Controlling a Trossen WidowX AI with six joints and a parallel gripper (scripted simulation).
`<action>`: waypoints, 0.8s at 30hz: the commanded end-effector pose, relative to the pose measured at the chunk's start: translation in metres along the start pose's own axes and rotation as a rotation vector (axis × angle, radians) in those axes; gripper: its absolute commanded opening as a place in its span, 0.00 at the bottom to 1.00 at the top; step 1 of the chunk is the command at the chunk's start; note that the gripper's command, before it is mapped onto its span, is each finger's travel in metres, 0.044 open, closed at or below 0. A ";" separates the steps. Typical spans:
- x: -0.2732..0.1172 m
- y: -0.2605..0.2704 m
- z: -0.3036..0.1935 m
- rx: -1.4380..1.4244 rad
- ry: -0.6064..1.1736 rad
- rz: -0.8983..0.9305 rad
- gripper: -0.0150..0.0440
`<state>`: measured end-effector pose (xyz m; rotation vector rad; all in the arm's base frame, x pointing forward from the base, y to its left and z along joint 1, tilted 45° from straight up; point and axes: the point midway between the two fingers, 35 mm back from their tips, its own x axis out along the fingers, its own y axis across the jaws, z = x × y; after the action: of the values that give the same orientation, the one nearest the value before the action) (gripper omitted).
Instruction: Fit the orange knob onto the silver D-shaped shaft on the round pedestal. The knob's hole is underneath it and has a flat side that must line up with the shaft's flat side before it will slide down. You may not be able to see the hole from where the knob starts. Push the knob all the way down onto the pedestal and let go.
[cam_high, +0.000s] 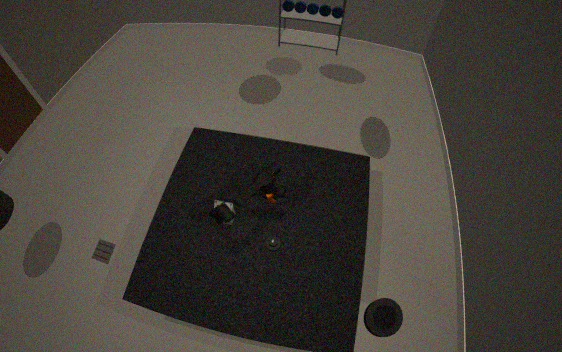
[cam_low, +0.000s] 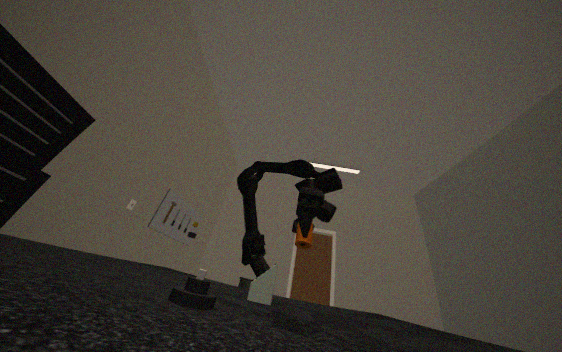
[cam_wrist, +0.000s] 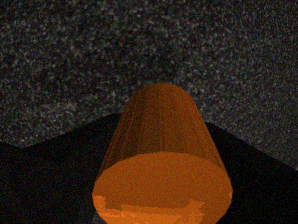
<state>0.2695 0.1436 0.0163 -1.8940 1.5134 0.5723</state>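
Note:
The orange knob is held high above the dark mat, nearly upright in the exterior view, where a dark spot shows on its underside. The hole's flat side cannot be made out. My gripper is shut on the knob, with a black finger on each side of it in the wrist view. The round dark pedestal stands on the mat, away from the knob, with the silver shaft upright and bare on it. The shaft's flat side is not clear. The wrist view does not show the pedestal.
The arm's base stands by a pale plate on the dark mat. In the exterior view the plate is to the right of the pedestal. A round dark object is beyond the mat's edge.

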 end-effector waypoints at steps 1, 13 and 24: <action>0.008 -0.002 0.001 0.004 -0.006 0.088 0.25; 0.040 -0.001 0.002 0.005 -0.007 0.224 0.25; 0.107 0.008 0.007 0.008 -0.008 0.242 0.25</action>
<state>0.2867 0.0867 -0.0496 -1.7066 1.7461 0.6779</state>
